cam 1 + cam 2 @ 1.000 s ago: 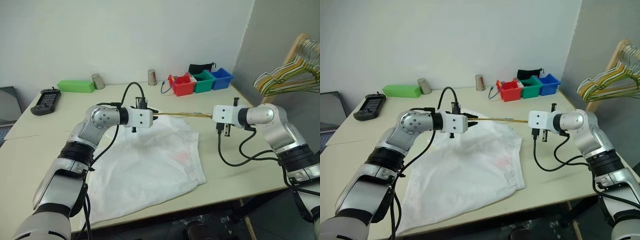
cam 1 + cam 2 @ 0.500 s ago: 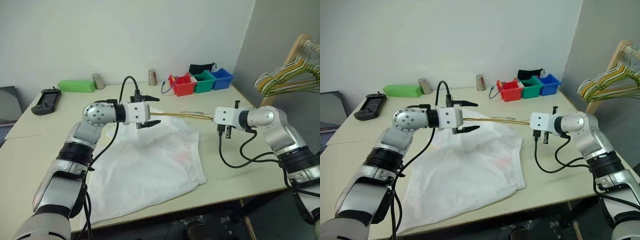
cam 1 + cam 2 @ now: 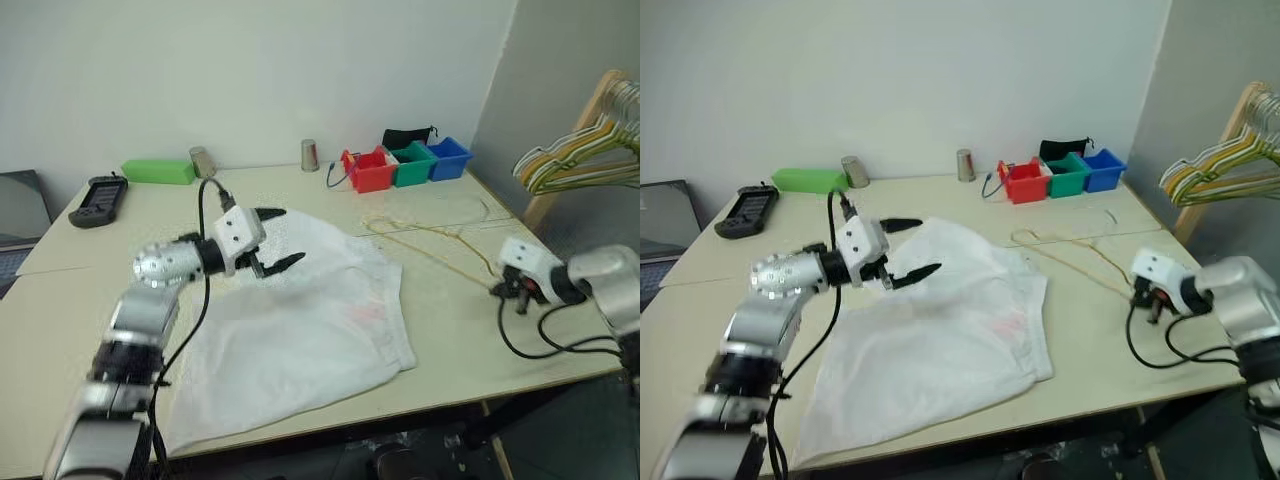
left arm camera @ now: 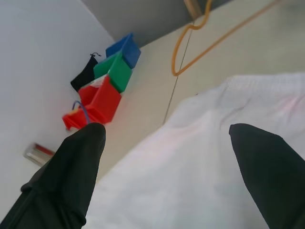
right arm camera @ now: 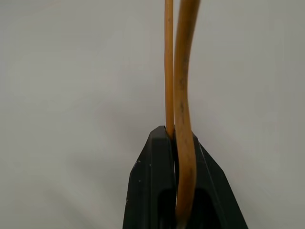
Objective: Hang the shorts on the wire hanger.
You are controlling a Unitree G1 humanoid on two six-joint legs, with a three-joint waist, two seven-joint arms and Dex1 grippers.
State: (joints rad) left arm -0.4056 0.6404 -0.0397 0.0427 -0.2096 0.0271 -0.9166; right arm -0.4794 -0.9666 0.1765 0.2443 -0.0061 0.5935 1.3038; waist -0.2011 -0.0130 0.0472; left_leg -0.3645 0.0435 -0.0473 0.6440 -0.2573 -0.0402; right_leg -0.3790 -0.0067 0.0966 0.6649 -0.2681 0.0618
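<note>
The white shorts (image 3: 300, 320) lie spread flat on the table, with a faint orange-pink print near their right side. My left gripper (image 3: 292, 235) hovers open over their upper left part, holding nothing; its fingers (image 4: 71, 176) frame the fabric in the left wrist view. The thin gold wire hanger (image 3: 445, 260) is held over the table to the right of the shorts, apart from them. My right gripper (image 3: 505, 290) is shut on the hanger's right end, low over the table. In the right wrist view the wire (image 5: 183, 71) runs straight out from between the shut fingers.
Red, green and blue bins (image 3: 405, 165) stand at the back right. A bunch of thicker hangers (image 3: 575, 150) hangs on a wooden rack at the right. A green box (image 3: 158, 171), two metal cups and a black device (image 3: 97, 198) sit along the back left. The table (image 3: 460, 340) ends just beyond my right gripper.
My left gripper opened, let go of the hanger and drew back to the left. My right gripper swung right and down with the hanger, which went from held level above the shorts to held low over the table.
</note>
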